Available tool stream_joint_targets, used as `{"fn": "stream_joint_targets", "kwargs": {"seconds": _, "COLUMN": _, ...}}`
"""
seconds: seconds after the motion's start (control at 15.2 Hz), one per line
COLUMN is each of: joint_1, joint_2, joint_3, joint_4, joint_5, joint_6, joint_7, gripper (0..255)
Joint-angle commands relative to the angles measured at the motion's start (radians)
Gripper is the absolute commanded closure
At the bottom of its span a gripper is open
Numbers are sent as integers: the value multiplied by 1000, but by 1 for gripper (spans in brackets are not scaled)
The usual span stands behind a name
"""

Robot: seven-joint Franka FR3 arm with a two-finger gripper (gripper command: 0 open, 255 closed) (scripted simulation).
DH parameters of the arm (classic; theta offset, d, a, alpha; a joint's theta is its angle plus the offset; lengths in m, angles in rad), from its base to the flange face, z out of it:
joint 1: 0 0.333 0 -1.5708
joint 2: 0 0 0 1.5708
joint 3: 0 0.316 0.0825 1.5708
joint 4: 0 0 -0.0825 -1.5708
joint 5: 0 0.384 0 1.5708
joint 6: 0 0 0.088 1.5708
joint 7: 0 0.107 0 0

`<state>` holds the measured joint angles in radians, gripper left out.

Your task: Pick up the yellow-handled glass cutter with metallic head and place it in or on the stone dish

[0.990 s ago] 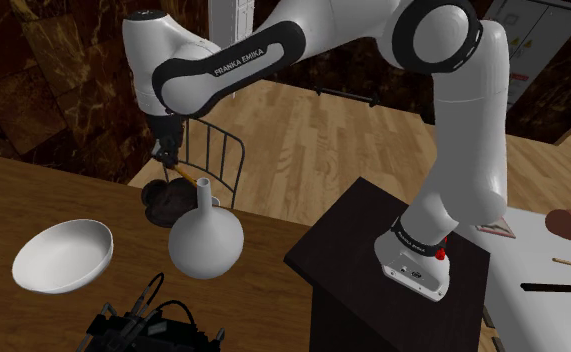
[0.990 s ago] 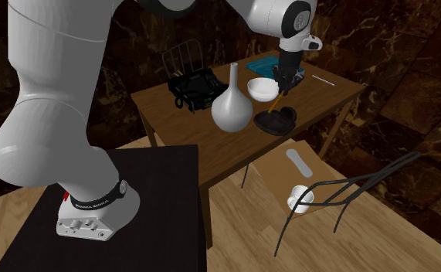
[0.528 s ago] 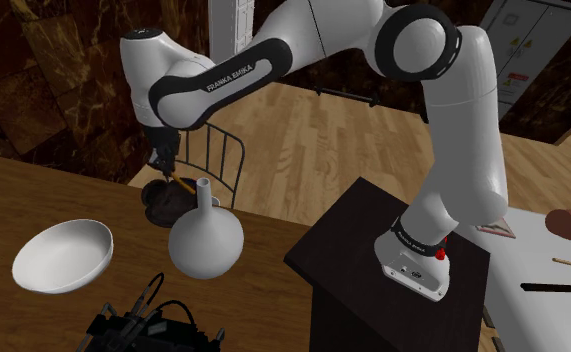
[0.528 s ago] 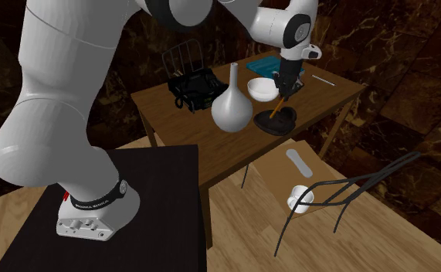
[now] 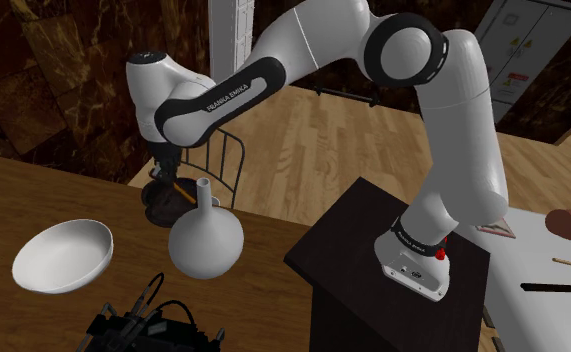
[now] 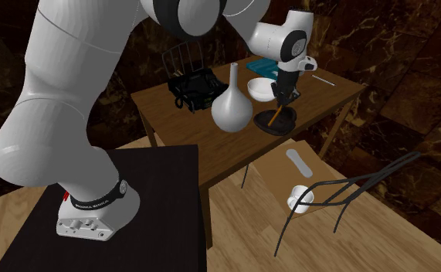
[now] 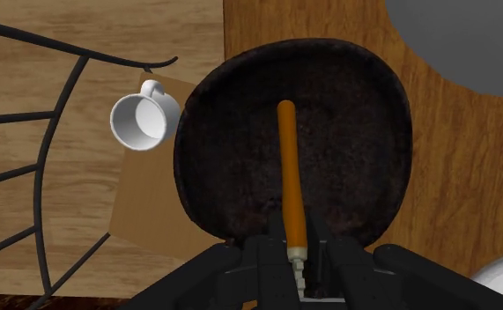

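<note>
— While the gripper (image 7: 298, 264) hangs over that dark dish, what has it got between its fingers?

— The glass cutter (image 7: 289, 167). Both black fingers are clamped on its small metallic head. The orange-yellow handle sticks out beyond the fingertips, down toward the stone dish (image 7: 355, 114).

— So the cutter is off the table (image 5: 33, 195)?

— The hand carries it, yes. Its long axis slants well off the gripper's own line, head up in the fingers and free end lowest. In the wrist view that free end lies over the middle of the dish, well inside the rim. Whether it touches the dish's floor I cannot tell.

— And the dish itself?

— Hard against the table's edge about midway along it, just beside the white round-bellied vase (image 5: 205, 240). A white bowl (image 5: 63, 255) sits further in along the table. Past the edge, lower down, a white mug (image 7: 144, 119) rests on the seat of a chair.

— What does the next move turn on, then?

— On that slanted line, I'd judge. The dish is directly under the hand, so no sideways travel seems needed, only a short drop and a release. Let go at that slant, the handle would topple. It ought to fall across the dish's middle, not out over the rim on the table-edge side, where it could roll off.
</note>
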<state>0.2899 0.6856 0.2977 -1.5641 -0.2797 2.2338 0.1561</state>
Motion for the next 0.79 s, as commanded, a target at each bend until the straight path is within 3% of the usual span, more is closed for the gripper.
{"fn": "stream_joint_targets", "kwargs": {"seconds": 0.0, "joint_1": 3, "joint_2": 18, "joint_3": -4, "joint_4": 1, "joint_5": -5, "joint_6": 17, "joint_7": 3, "gripper": 255}}
{"fn": "stream_joint_targets", "kwargs": {"seconds": 0.53, "joint_1": 3, "joint_2": 18, "joint_3": -4, "joint_4": 1, "joint_5": -5, "joint_6": 17, "joint_7": 3, "gripper": 255}}
{"fn": "stream_joint_targets", "kwargs": {"seconds": 0.59, "joint_1": 3, "joint_2": 18, "joint_3": -4, "joint_4": 1, "joint_5": -5, "joint_6": 17, "joint_7": 3, "gripper": 0}}
{"fn": "stream_joint_targets", "kwargs": {"seconds": 0.73, "joint_1": 3, "joint_2": 18, "joint_3": -4, "joint_4": 1, "joint_5": -5, "joint_6": 17, "joint_7": 3, "gripper": 0}}
